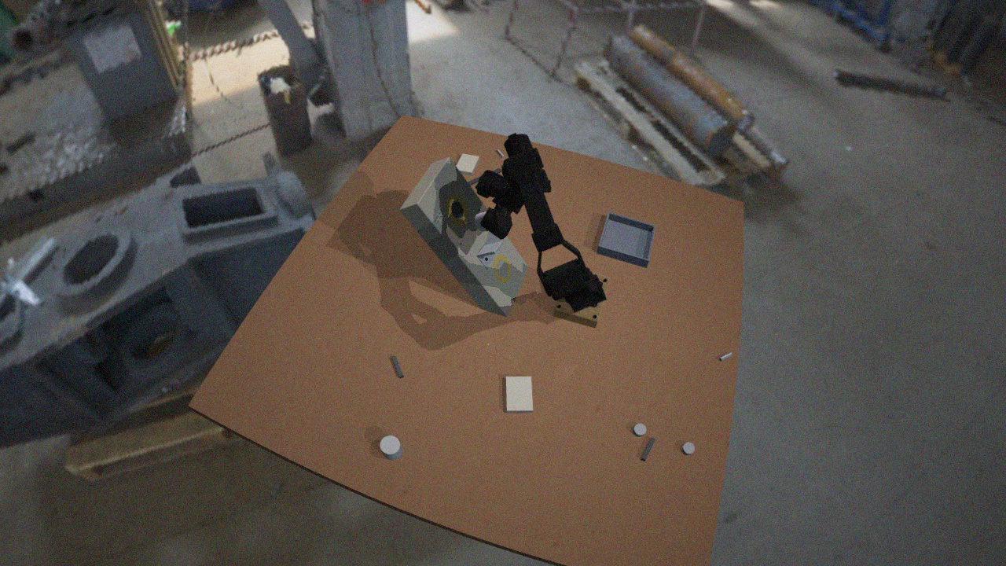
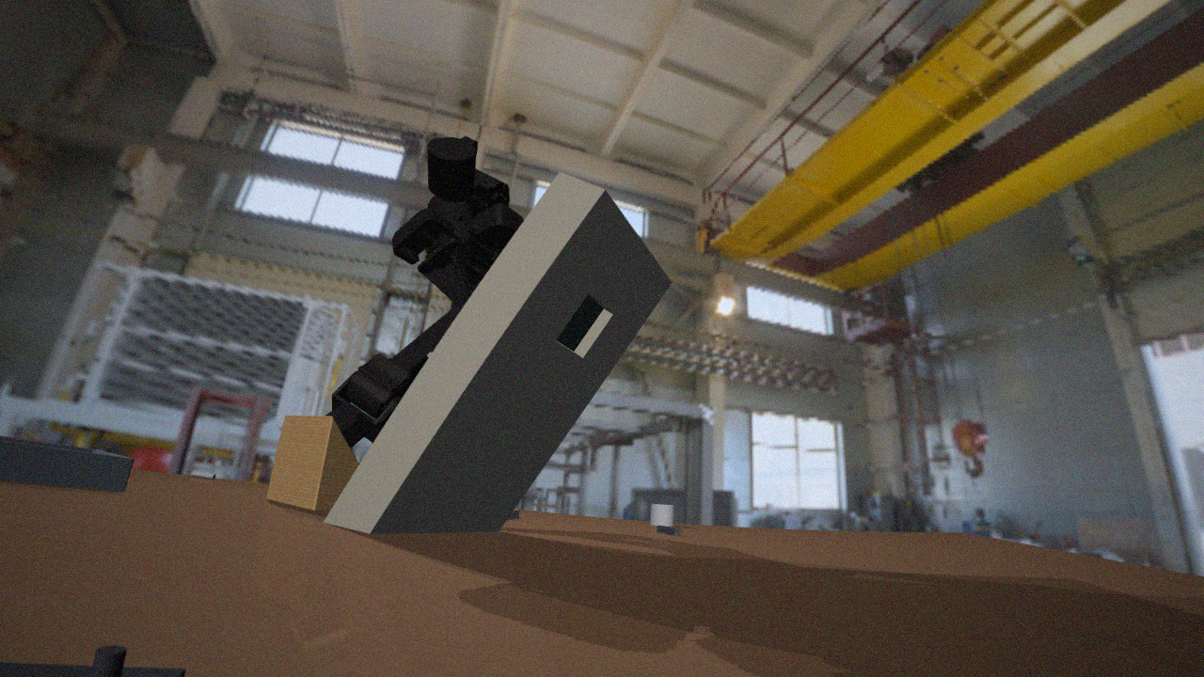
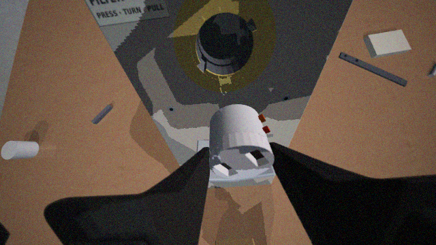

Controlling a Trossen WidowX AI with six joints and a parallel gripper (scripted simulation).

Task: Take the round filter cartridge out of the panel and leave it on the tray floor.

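The pale round filter cartridge [image 3: 235, 126] is out of its socket. Its two slots face the wrist camera, and small red tabs show on its side. My gripper [image 3: 238, 150] is shut on it, one black finger on each side. The cartridge is over a small pale ledge [image 3: 242, 179] on the tilted service panel [image 1: 449, 255] [image 2: 505, 403] [image 3: 191, 117]; whether it touches the ledge cannot be told. The dark socket [image 3: 225, 37] [image 1: 457, 208] in its yellow ring is open, higher on the panel. The blue-grey tray [image 1: 624, 240] [image 2: 67, 464] holds nothing.
A wooden block [image 2: 303, 463] stands near the panel's foot, by the arm's base. A white block [image 3: 389, 44] and a dark bar [image 3: 372, 69] lie beside the panel. Another white block [image 1: 519, 394] and a white cylinder [image 1: 390, 446] are elsewhere on the table.
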